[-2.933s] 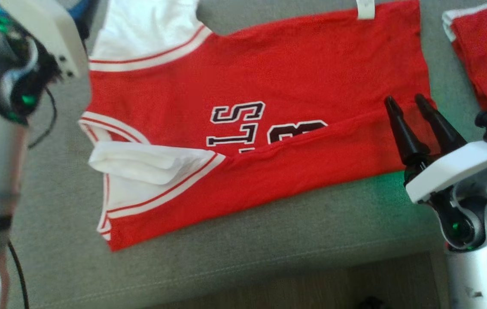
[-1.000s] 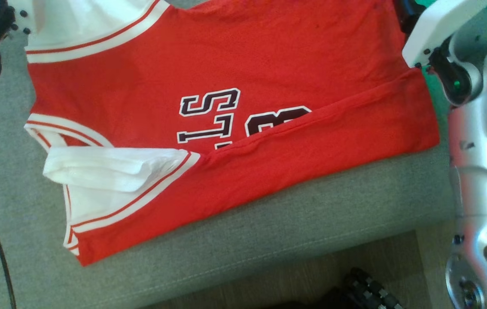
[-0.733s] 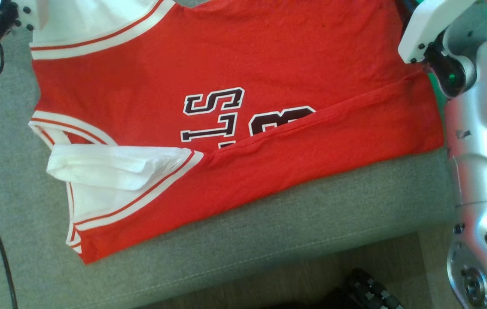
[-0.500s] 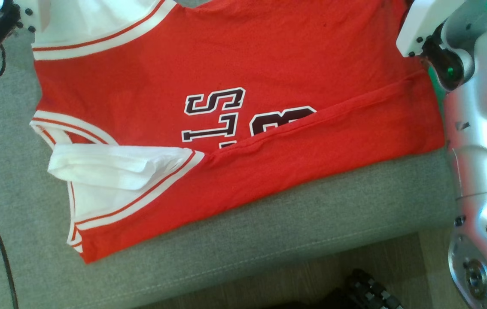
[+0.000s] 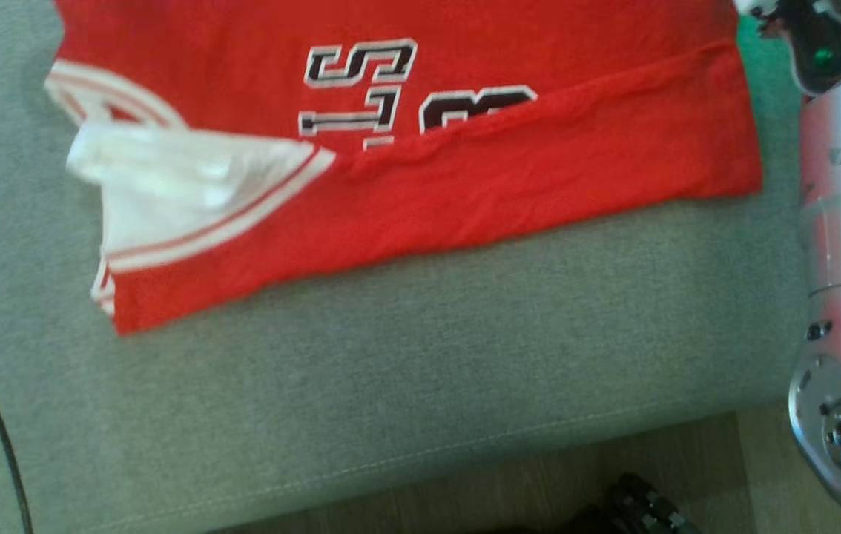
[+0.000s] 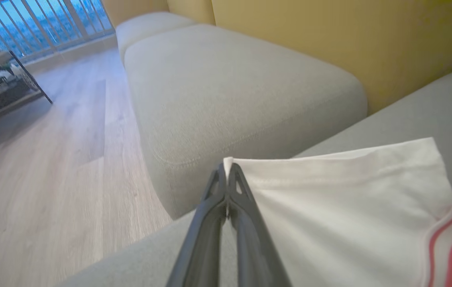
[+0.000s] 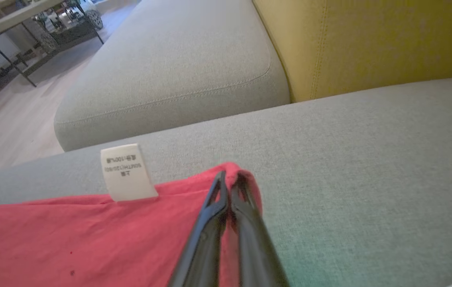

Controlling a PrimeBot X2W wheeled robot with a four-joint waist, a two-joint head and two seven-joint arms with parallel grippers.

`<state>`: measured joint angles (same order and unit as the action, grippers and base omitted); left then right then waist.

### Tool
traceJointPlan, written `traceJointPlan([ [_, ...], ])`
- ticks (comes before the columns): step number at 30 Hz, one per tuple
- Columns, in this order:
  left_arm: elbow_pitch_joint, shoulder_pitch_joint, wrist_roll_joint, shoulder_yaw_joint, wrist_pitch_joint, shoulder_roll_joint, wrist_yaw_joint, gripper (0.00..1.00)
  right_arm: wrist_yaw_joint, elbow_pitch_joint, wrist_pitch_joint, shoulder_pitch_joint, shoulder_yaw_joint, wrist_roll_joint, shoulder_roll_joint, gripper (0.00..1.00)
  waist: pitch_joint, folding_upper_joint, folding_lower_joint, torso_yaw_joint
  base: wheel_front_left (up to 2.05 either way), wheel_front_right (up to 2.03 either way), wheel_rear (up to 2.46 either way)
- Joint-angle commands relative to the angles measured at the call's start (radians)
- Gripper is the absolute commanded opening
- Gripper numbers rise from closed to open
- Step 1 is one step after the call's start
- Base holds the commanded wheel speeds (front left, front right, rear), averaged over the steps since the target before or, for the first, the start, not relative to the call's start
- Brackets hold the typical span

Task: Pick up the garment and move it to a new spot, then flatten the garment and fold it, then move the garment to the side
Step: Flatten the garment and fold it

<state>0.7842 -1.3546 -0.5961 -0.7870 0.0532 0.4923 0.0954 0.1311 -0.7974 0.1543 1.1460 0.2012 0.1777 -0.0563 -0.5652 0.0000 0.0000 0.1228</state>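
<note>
Both pincers are shut tight on cloth. The left pincer (image 6: 228, 169) has the corner of the white short sleeve (image 6: 349, 207) nipped at its very tips. The right pincer (image 7: 230, 177) holds a small hump of red hem, with the white printed care label (image 7: 126, 171) just beside it along the same edge.

The red-and-white jersey with dark lettering (image 5: 465, 178) lies spread on the grey woven sofa cushion (image 5: 391, 356), running back from the two pincers toward the robot. Its long edge on that side is already turned over the lettering.

This looks like the fold of the other long edge. To do it well, I'd say both pincers should rise together and only a little, keeping the cloth between them just taut so no belly sags. They should then travel back at one pace and lay the edge parallel to the strip already turned over.

The bites are small — a jerk could slip the sleeve free. Whether each pincer has both layers, I cannot tell.
</note>
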Motion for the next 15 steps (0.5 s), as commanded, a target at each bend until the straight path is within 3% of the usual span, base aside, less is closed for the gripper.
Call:
traceJointPlan([
  [1,-0.010,-0.056,0.008,0.043,0.039,0.032,-0.009,0.00,0.000,0.027,-0.015,0.031,0.008,0.002,0.006,0.00,0.015,0.0000,0.0000,-0.016,0.00,0.00,0.00],
  [7,-0.012,0.031,-0.075,0.070,0.102,-0.002,0.011,0.00,0.000,0.041,-0.009,-0.027,0.004,0.005,-0.002,0.00,0.062,0.0000,0.0000,-0.050,0.00,0.00,0.00],
  [15,-0.163,0.230,-0.135,0.073,0.142,0.040,0.009,0.00,0.000,0.162,0.054,-0.188,-0.036,0.064,-0.070,0.00,0.128,0.0000,0.0000,-0.097,0.00,0.00,0.00],
])
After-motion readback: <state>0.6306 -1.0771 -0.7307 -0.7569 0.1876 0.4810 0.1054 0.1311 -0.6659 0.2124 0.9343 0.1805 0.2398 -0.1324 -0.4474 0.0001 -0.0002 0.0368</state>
